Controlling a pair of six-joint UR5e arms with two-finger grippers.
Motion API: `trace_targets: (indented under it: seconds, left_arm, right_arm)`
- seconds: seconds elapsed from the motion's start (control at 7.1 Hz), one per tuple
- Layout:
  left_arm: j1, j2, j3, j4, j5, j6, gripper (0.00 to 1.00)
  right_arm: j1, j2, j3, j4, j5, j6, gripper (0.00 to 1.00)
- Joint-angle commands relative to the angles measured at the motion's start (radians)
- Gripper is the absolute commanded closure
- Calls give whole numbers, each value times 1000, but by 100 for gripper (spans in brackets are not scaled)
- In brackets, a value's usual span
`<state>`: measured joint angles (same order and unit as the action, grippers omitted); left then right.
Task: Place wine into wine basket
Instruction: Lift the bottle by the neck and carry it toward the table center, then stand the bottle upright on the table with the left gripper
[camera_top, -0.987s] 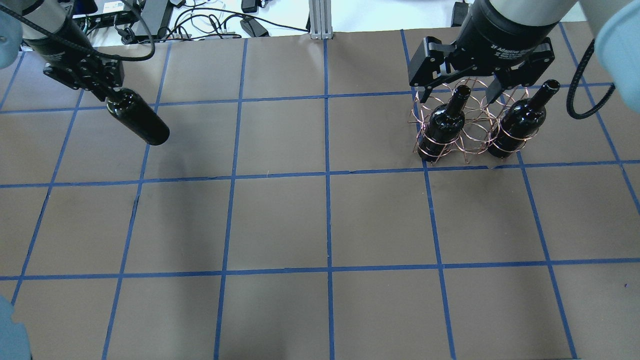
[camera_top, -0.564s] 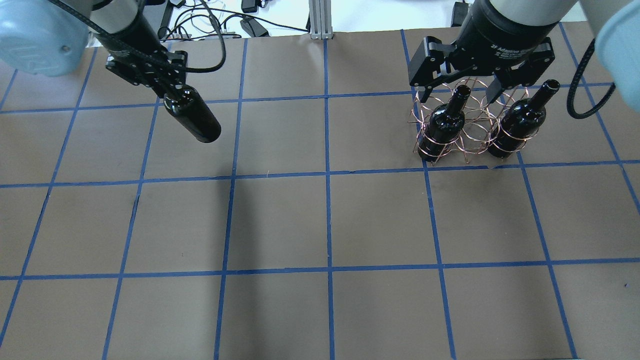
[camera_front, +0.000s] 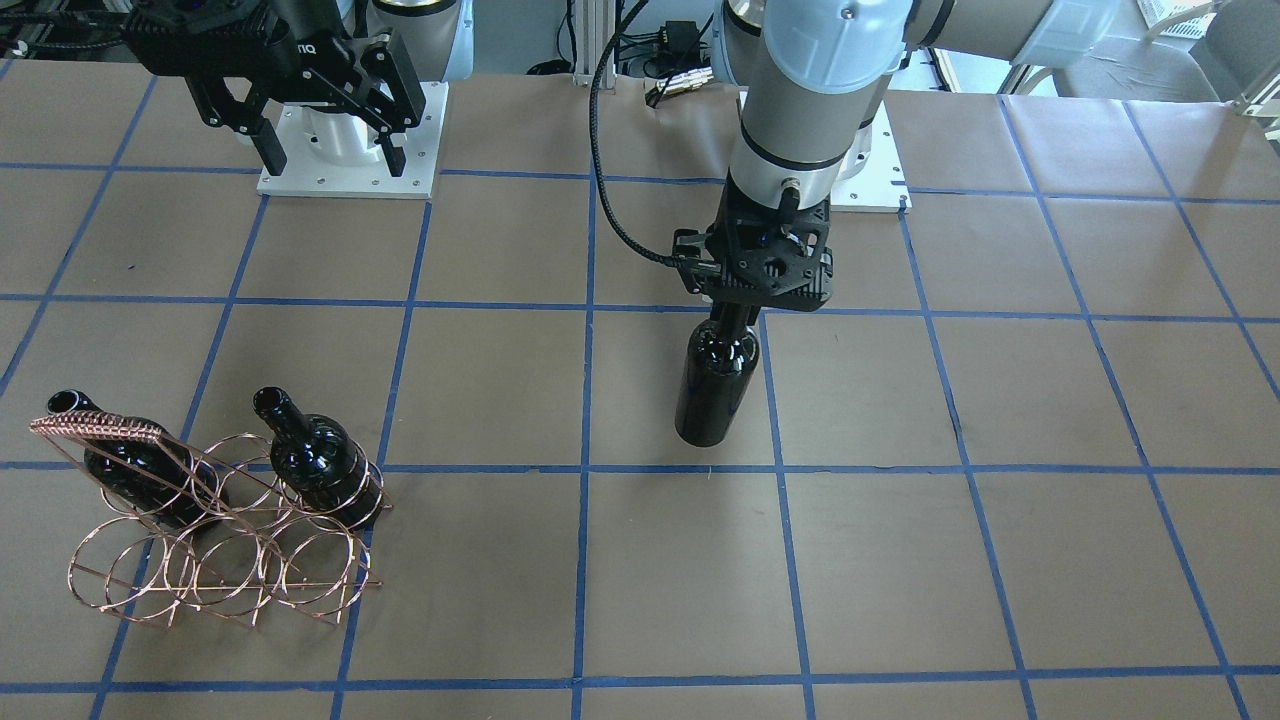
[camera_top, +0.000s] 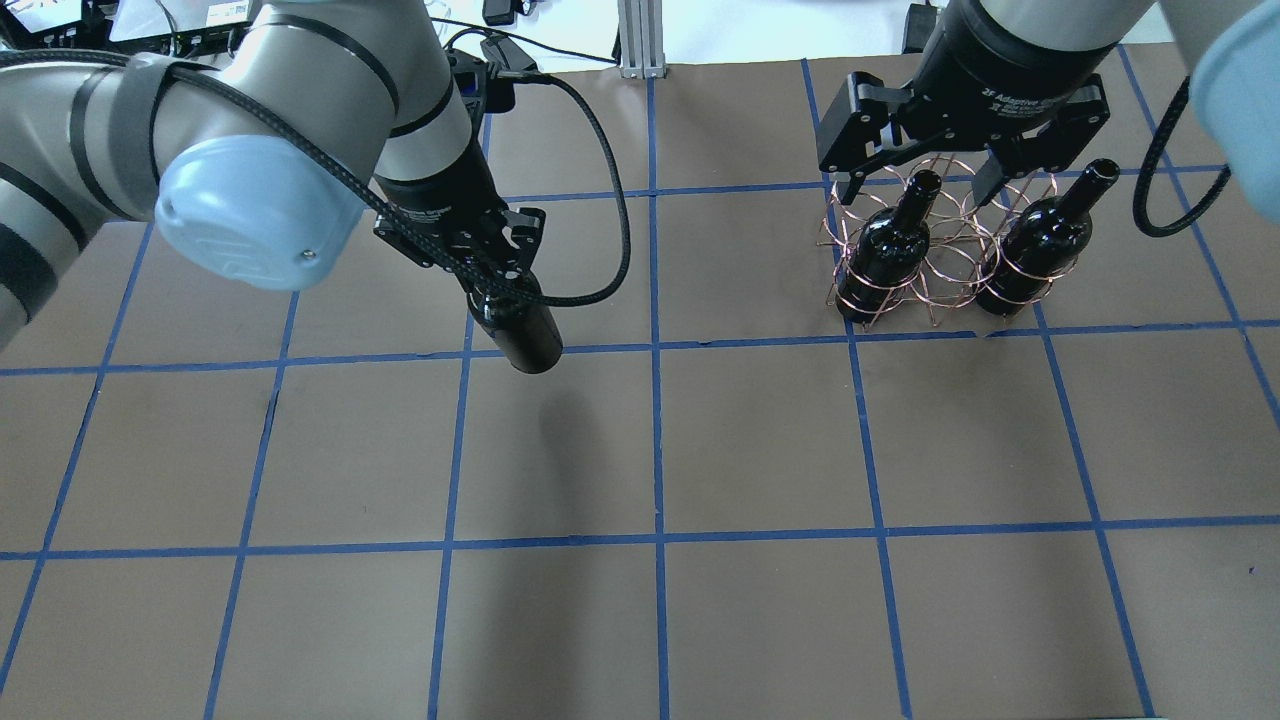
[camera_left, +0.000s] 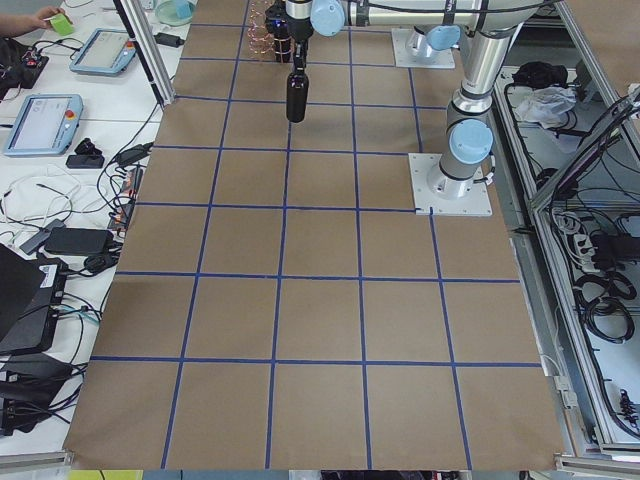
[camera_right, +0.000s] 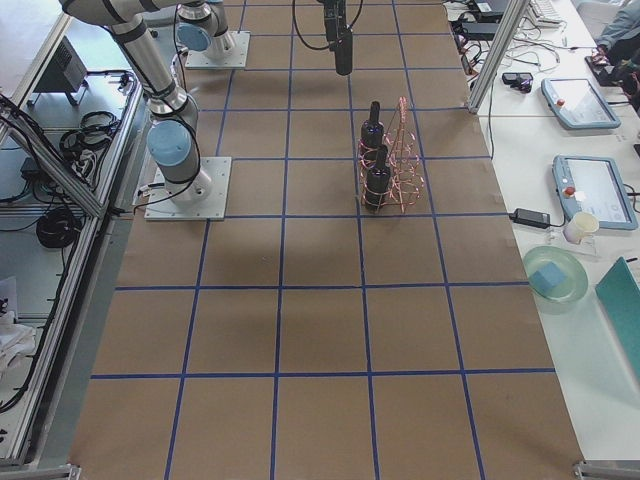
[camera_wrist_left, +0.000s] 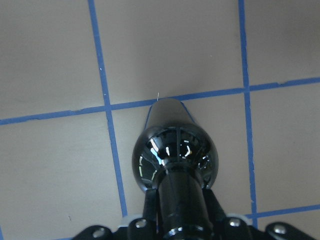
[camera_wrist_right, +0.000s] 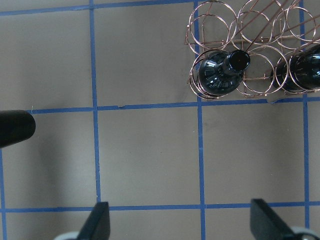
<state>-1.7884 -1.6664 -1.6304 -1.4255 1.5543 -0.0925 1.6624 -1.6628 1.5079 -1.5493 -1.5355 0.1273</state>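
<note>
The wine (camera_top: 527, 338) was held by its neck, pinched in the left gripper (camera_top: 492, 296), and hung clear of the table left of centre in the overhead view. The wine basket (camera_top: 948, 268) stood well apart at upper right, with two bottles (camera_top: 885, 250) seated and open rings between them. The right gripper (camera_top: 915, 188) was spread wide near the basket. Trouble was judged likeliest there: the carried bottle could be knocked against that gripper or a seated neighbour, the light wire rack tipped, or the glossy neck let slip.
</note>
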Motion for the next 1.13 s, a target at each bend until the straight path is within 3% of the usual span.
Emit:
trace_targets:
  seconds: [0.0, 0.56, 0.99]
  left_arm:
    - [-86, 20, -55, -4, -22, -71, 100]
    - [-181, 33, -97, 0, -25, -143, 100]
    - [-184, 33, -121, -1, -26, -145, 100]
  right_arm:
    - [0, 0, 0, 0, 0, 0, 0]
    - [0, 0, 0, 0, 0, 0, 0]
    - [0, 0, 0, 0, 0, 0, 0]
